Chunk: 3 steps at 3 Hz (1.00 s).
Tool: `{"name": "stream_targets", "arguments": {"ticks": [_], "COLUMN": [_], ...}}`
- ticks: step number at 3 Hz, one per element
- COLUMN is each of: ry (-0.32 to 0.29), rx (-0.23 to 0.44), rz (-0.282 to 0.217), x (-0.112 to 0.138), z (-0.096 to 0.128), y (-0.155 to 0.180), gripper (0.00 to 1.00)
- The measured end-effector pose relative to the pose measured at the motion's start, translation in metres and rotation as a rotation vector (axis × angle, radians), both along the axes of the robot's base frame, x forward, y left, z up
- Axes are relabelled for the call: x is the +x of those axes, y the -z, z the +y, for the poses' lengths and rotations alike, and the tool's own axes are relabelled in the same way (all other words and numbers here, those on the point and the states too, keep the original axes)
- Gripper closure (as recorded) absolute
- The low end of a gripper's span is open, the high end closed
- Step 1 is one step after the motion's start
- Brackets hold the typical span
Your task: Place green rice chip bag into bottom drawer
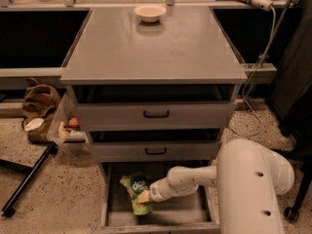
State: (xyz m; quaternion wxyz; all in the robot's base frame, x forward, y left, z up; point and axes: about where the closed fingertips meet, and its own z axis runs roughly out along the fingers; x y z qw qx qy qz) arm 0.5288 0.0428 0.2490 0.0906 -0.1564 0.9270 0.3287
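One white arm point(195, 177) comes in from the near right, its bulky shoulder closest to us, and runs leftward into the bottom drawer point(180, 212), which stands pulled out. The gripper point(145, 196) sits low inside the drawer's left half, against the bag point(134, 185). The bag lies within the drawer walls, left of centre, either on the grey floor or just above it; we cannot say which. The gripper still has hold of the bag. Judgement: transport looks done, since the bag is inside the target drawer; what is left is the release and drawing the arm clear. Beyond, the middle drawer point(156, 151) and top drawer point(156, 114) show dark gaps above their fronts, black handles facing us. Farther back, a small bowl point(150, 12) stands on the cabinet top point(156, 52), near its rear edge.
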Motion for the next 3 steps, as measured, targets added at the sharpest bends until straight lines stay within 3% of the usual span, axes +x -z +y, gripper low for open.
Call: {"name": "stream_targets", "arguments": {"ticks": [1,2,3], "ry": [0.057,0.055,0.079], "rx": [0.025,0.022,0.034], "rz": [0.044,0.045,0.095], "x": [0.021,0.02,0.022], "z": [-0.002,-0.001,-0.007], "y": [0.039,0.04,0.067], "gripper": [1.0,1.0,1.0]}}
